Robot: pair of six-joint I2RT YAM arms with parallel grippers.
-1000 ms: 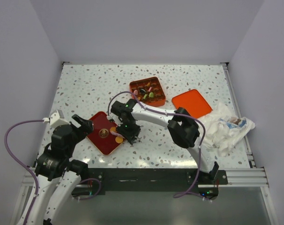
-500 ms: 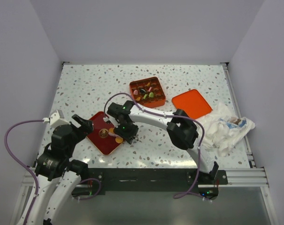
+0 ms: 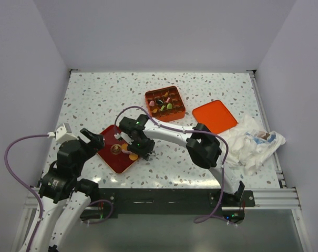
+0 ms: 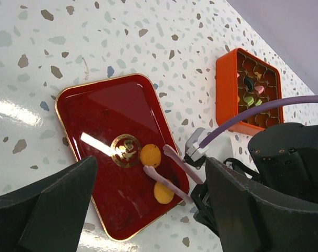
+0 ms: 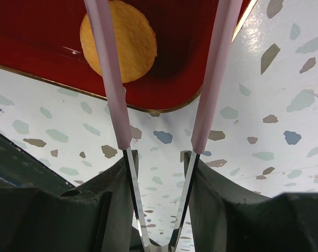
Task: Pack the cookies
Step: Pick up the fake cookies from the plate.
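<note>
The right gripper (image 5: 161,21) has its jaws spread part-way, the two long pink fingers (image 5: 109,79) parted and pinching nothing. One orange cookie (image 5: 132,44) lies flat on the red tray (image 5: 185,63) at the upper left of the right wrist view. It is not centred in the gap — the left-hand finger crosses over it, so it sits half inside, half outside. Whether that finger touches it I cannot tell. Being round, it has no long axis to line up with; the grasp likely needs a shift toward that frame's left. In the left wrist view a second cookie (image 4: 150,155) lies by the fingertips. The left gripper (image 3: 94,139) hangs wide open and empty at the tray's left edge. The orange box (image 3: 148,100) — with other cookies (image 3: 162,102) inside — stands apart, up and right in the top view.
</note>
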